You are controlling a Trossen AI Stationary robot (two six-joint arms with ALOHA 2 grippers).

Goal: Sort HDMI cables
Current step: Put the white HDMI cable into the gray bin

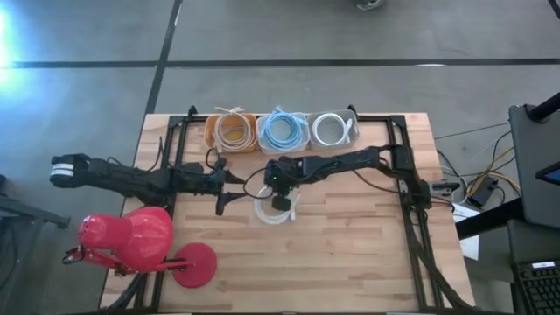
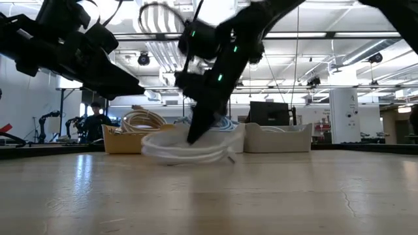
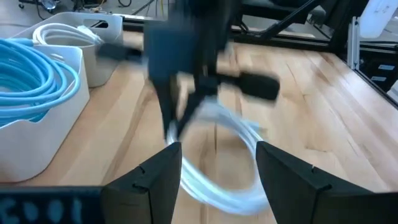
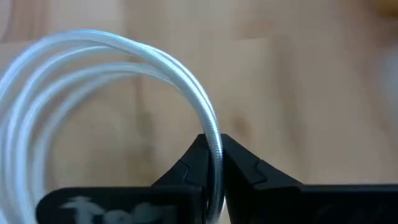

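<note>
A white cable coil [image 1: 273, 213] lies on the wooden table's middle; it also shows in the low view [image 2: 186, 149] and the left wrist view [image 3: 227, 162]. My right gripper [image 1: 281, 198] points down and is shut on the coil. My left gripper [image 1: 224, 196] is open and empty just left of the coil, its fingers [image 3: 155, 177] aimed at the coil. Three tubs stand along the far edge, holding beige coils [image 1: 232, 129], light blue coils [image 1: 283, 130] and white coils [image 1: 332, 129]. My right gripper pinches the coil's bundled strands [image 4: 213, 146] between its two fingertips at one spot on the ring, on the coil's far side. The fingers come from above, slanting down, and lie across the strands. The coil sits tilted, its lower part [image 2: 196, 156] at the table top.
A red lamp-like object [image 1: 131, 241] with a round red base [image 1: 194, 265] stands at the table's near left corner. Black frame rails [image 1: 407, 188] run along the table's sides and far edge. Bare wood lies near and right of the coil.
</note>
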